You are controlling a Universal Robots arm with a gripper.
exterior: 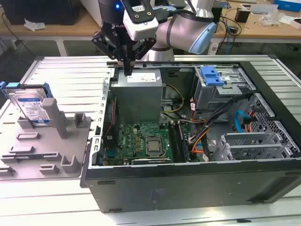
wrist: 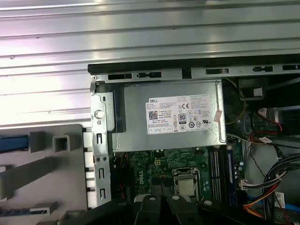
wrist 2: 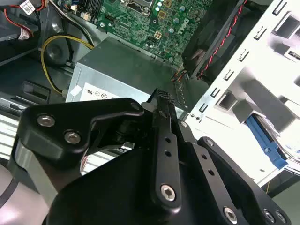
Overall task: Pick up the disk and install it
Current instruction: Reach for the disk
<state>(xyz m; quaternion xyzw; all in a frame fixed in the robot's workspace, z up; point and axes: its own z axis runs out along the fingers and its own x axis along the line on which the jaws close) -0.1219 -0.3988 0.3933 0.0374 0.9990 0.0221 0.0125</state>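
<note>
Well, the disk stands on edge in the grey holder at the exterior view's left, untouched. Further right, the gripper hangs over the power supply, jaws together and empty. For a good pick, I think, they should open wide and take its long edges squarely.

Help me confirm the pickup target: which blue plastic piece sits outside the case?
The rail framing the disk, on the gray fixture at the exterior view's left; the blue latch bracket sits inside the case.
</note>
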